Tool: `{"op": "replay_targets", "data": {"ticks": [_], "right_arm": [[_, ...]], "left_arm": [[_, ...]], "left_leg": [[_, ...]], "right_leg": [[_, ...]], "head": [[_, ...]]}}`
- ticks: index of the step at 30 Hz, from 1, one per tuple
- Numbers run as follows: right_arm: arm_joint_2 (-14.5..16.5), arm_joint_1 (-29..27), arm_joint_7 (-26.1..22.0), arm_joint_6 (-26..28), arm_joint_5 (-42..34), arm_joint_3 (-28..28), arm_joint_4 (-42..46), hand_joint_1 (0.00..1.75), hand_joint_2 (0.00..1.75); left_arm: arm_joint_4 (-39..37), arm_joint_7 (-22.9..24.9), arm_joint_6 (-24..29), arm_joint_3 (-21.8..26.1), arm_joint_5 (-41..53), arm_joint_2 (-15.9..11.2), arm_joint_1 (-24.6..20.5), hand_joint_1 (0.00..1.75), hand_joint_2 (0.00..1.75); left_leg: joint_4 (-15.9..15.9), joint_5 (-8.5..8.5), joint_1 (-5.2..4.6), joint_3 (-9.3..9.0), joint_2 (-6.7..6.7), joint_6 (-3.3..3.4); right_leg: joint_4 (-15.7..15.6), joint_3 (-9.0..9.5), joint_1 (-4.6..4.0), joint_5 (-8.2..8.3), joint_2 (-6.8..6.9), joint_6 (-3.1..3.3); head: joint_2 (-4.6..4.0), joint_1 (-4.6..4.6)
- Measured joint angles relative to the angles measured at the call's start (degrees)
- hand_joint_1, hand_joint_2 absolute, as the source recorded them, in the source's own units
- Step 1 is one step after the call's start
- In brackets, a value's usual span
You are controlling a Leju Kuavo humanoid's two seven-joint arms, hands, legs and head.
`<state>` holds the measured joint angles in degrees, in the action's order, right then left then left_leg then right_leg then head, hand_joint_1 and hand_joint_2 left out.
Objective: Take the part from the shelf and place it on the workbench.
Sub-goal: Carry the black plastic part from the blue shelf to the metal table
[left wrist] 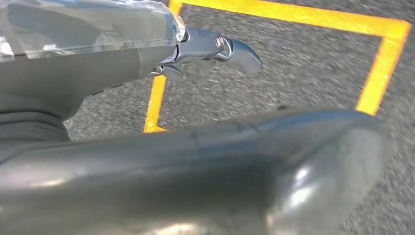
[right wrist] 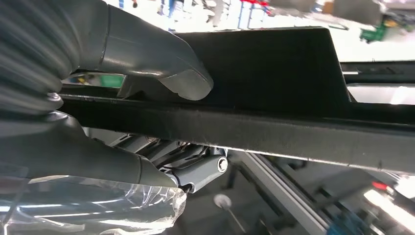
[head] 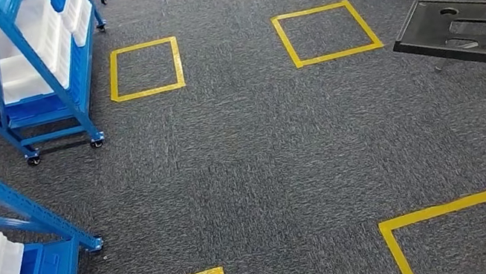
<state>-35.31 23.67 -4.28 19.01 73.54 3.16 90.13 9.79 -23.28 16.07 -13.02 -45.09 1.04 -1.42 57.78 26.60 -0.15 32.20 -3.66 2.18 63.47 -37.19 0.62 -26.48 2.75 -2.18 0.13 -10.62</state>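
Flat black plastic part [right wrist: 274, 73], cut off at frame edge, is clamped in right hand [right wrist: 147, 93]; left hand [left wrist: 215, 49] holds nothing, fingers apart

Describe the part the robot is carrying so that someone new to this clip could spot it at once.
On the right of the head view, over the grey carpet, a flat black part juts in from the edge. The right hand grips its rim. Unlike the white bins on the blue shelf, it is dark, with cut-out holes.
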Motion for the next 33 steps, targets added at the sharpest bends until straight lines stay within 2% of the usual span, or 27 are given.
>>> {"op": "replay_targets", "data": {"ticks": [2,3,4,5,6,7,9,10,11,12,13,14,16,17,18,20,21,22,24,25,26,27,28,29,30,32,33], "right_arm": [[0.02,-0.73,-0.04,-0.12,-0.08,0.56,0.40,1.75,1.75],[0.05,-1.09,-0.07,-0.21,-0.10,0.74,0.56,1.75,1.75],[0.08,-1.48,-0.11,-0.32,-0.10,0.86,0.68,1.75,1.75],[0.11,-1.84,-0.18,-0.46,-0.10,0.94,0.78,1.75,1.75],[0.15,-2.11,-0.25,-0.61,-0.10,1.06,0.92,1.75,1.75],[0.21,-2.28,-0.31,-0.75,-0.13,1.19,1.07,1.75,1.75],[0.46,-2.64,-0.61,-1.06,-0.44,1.39,1.46,1.75,1.75],[0.65,-2.90,-0.84,-1.20,-0.66,1.43,1.60,1.75,1.75],[0.83,-3.17,-1.13,-1.37,-0.87,1.46,1.70,1.75,1.75],[1.00,-3.37,-1.42,-1.53,-1.02,1.48,1.75,1.75,1.75],[1.18,-3.47,-1.69,-1.70,-1.14,1.49,1.75,1.75,1.75],[1.34,-3.46,-1.92,-1.85,-1.25,1.50,1.75,1.75,1.75],[1.67,-3.25,-2.27,-2.08,-1.40,1.49,1.64,1.75,1.75],[1.85,-3.10,-2.41,-2.19,-1.49,1.47,1.54,1.75,1.75],[2.01,-2.99,-2.55,-2.31,-1.59,1.46,1.38,1.75,1.75],[2.15,-2.88,-2.86,-2.54,-1.87,1.45,1.09,1.75,1.75],[2.14,-2.77,-3.05,-2.62,-2.05,1.45,0.93,1.75,1.75],[2.13,-2.45,-3.26,-2.68,-2.28,1.45,0.74,1.75,1.75],[2.20,-1.63,-3.63,-2.77,-2.97,1.36,0.25,1.75,1.75],[2.28,-1.33,-3.84,-2.81,-3.35,1.28,-0.08,1.75,1.75],[2.38,-1.24,-4.03,-2.82,-3.70,1.18,-0.43,1.75,1.75],[2.44,-1.24,-4.21,-2.79,-3.98,1.09,-0.79,1.75,1.75],[2.50,-1.24,-4.39,-2.73,-4.17,1.02,-1.12,1.75,1.75],[2.52,-1.23,-4.49,-2.61,-4.32,0.97,-1.38,1.75,1.75],[2.52,-1.22,-4.55,-2.47,-4.43,0.93,-1.56,1.75,1.75],[2.54,-1.10,-4.56,-2.23,-4.61,0.88,-1.82,1.75,1.75],[2.54,-1.06,-4.56,-2.14,-4.67,0.85,-1.96,1.75,1.75]], "left_arm": [[0.00,-0.32,-0.51,-0.04,0.09,-0.03,-0.02,0.00,0.00],[0.00,-0.42,-0.71,-0.06,0.21,-0.04,-0.05,0.00,0.00],[0.00,-0.50,-0.86,-0.08,0.37,-0.04,-0.09,0.00,0.00],[0.00,-0.56,-0.94,-0.09,0.52,-0.04,-0.16,0.00,0.00],[0.00,-0.66,-0.83,-0.10,0.68,-0.05,-0.24,0.00,0.00],[0.00,-0.78,-0.54,-0.11,0.78,-0.02,-0.30,0.00,0.00],[0.00,-0.97,0.60,-0.15,0.83,0.22,-0.36,0.00,0.00],[0.00,-1.01,1.17,-0.17,0.83,0.40,-0.33,0.00,0.00],[0.00,-0.98,1.68,-0.19,0.83,0.58,-0.30,0.00,0.00],[0.00,-0.89,2.08,-0.20,0.83,0.74,-0.27,0.00,0.00],[0.00,-0.73,2.43,-0.21,0.82,0.84,-0.25,0.00,0.00],[0.00,-0.49,2.71,-0.22,0.81,0.91,-0.28,0.00,0.00],[0.00,0.04,3.03,-0.23,0.77,0.95,-0.36,0.00,0.00],[0.00,0.30,3.11,-0.24,0.75,0.95,-0.40,0.00,0.00],[0.00,0.58,3.23,-0.24,0.74,0.94,-0.49,0.00,0.00],[0.00,1.13,3.57,-0.26,0.71,1.05,-0.83,0.00,0.00],[0.00,1.40,3.79,-0.26,0.69,1.10,-0.99,0.00,0.00],[0.00,1.67,3.98,-0.26,0.68,1.15,-1.06,0.00,0.00],[0.00,2.12,4.22,-0.25,0.68,1.16,-1.00,0.00,0.00],[0.00,2.31,4.24,-0.25,0.69,1.16,-0.93,0.00,0.00],[0.00,2.43,4.22,-0.26,0.72,1.16,-0.88,0.00,0.00],[0.00,2.51,4.16,-0.27,0.75,1.16,-0.86,0.00,0.00],[0.00,2.56,4.08,-0.30,0.79,1.16,-0.86,0.00,0.00],[0.00,2.57,3.99,-0.33,0.81,1.16,-0.88,0.00,0.00],[0.00,2.57,3.91,-0.35,0.83,1.15,-0.90,0.00,0.00],[0.00,2.62,3.85,-0.37,0.83,1.09,-0.92,0.00,0.00],[0.00,2.64,3.85,-0.37,0.83,1.06,-0.92,0.00,0.00]], "left_leg": [[0.16,0.35,-0.43,-0.19,-1.21,-0.43],[0.17,0.50,-0.59,-0.30,-1.86,-0.67],[0.18,0.65,-0.64,-0.47,-2.59,-0.93],[0.28,0.93,-0.62,-0.55,-2.74,-1.26],[0.89,1.53,-0.52,-0.47,-2.05,-1.59],[2.46,2.64,-0.41,0.08,-0.80,-1.85],[9.29,6.31,-0.18,3.01,2.13,-2.09],[13.48,8.02,-0.15,4.97,2.72,-2.10],[16.62,8.88,-0.14,6.53,2.98,-2.05],[17.72,8.57,-0.15,7.21,3.11,-1.92],[16.30,7.05,-0.17,6.76,3.30,-1.69],[12.83,4.78,-0.21,5.36,3.83,-1.37],[4.70,1.17,-0.18,1.98,6.36,-0.70],[2.18,0.39,-0.16,0.89,7.31,-0.54],[0.98,0.27,-0.16,0.36,7.79,-0.46],[0.26,-0.04,-0.12,0.00,6.69,-0.29],[-0.32,-0.37,-0.03,-0.20,5.99,-0.06],[-0.93,-0.73,0.08,-0.38,5.25,0.18],[-1.68,-1.15,0.14,-0.55,3.82,0.46],[-1.71,-1.15,0.12,-0.53,3.15,0.49],[-1.68,-1.09,0.13,-0.51,2.47,0.45],[-1.62,-1.00,0.17,-0.52,1.77,0.37],[-1.52,-0.86,0.24,-0.54,1.09,0.22],[-1.35,-0.65,0.33,-0.58,0.43,0.02],[-1.09,-0.38,0.37,-0.64,-0.19,-0.25],[-0.61,0.22,0.18,-0.77,-1.20,-0.94],[-0.49,0.47,0.04,-0.88,-1.70,-1.30]], "right_leg": [[-4.58,2.26,-0.52,1.19,2.11,0.69],[-4.92,2.27,-0.75,1.04,2.04,1.08],[-4.99,2.16,-0.73,1.21,1.11,1.44],[-5.07,2.15,-0.56,1.31,0.38,1.77],[-5.20,2.16,-0.38,1.43,-0.37,2.11],[-5.34,2.21,-0.18,1.56,-1.05,2.44],[-5.39,2.23,-0.08,1.67,-2.37,2.93],[-5.37,2.23,-0.16,1.69,-3.11,3.07],[-5.33,2.23,-0.26,1.69,-3.93,3.14],[-5.26,2.23,-0.35,1.70,-4.80,3.17],[-5.17,2.24,-0.41,1.70,-5.68,3.17],[-5.07,2.24,-0.44,1.69,-6.54,3.17],[-4.86,2.11,-0.41,1.73,-8.10,3.02],[-4.82,1.94,-0.30,1.81,-8.81,2.78],[-4.84,1.76,-0.13,1.93,-9.49,2.44],[-5.10,1.46,0.12,2.27,-10.62,1.64],[-4.95,1.26,0.06,2.12,-9.97,1.33],[-3.98,0.71,-0.05,1.37,-8.54,1.06],[1.28,-1.80,-0.05,-1.75,-4.77,0.52],[5.05,-3.56,0.16,-3.50,-3.75,0.21],[8.22,-5.04,0.42,-4.55,-3.32,-0.11],[9.74,-5.76,0.70,-4.61,-3.10,-0.43],[8.96,-5.34,0.97,-3.59,-2.82,-0.73],[5.93,-3.76,1.18,-1.75,-2.28,-0.99],[1.62,-1.57,1.29,0.02,-1.07,-1.21],[-4.44,1.58,1.00,1.98,0.88,-0.90],[-5.43,2.00,0.78,2.02,1.18,-0.52]], "head": [[0.00,-0.01],[0.00,-0.01],[0.00,-0.01],[0.00,0.00],[-0.01,0.00],[-0.01,-0.01],[0.00,-0.01],[-0.01,-0.02],[-0.01,-0.01],[-0.01,-0.01],[-0.01,-0.01],[0.00,-0.01],[-0.01,-0.01],[-0.01,-0.01],[0.00,-0.01],[0.00,-0.01],[0.00,0.00],[0.00,0.01],[-0.01,0.02],[0.00,0.01],[0.00,0.02],[0.00,0.02],[0.00,0.02],[0.00,0.02],[0.00,0.02],[-0.01,0.02],[-0.01,0.02]]}}
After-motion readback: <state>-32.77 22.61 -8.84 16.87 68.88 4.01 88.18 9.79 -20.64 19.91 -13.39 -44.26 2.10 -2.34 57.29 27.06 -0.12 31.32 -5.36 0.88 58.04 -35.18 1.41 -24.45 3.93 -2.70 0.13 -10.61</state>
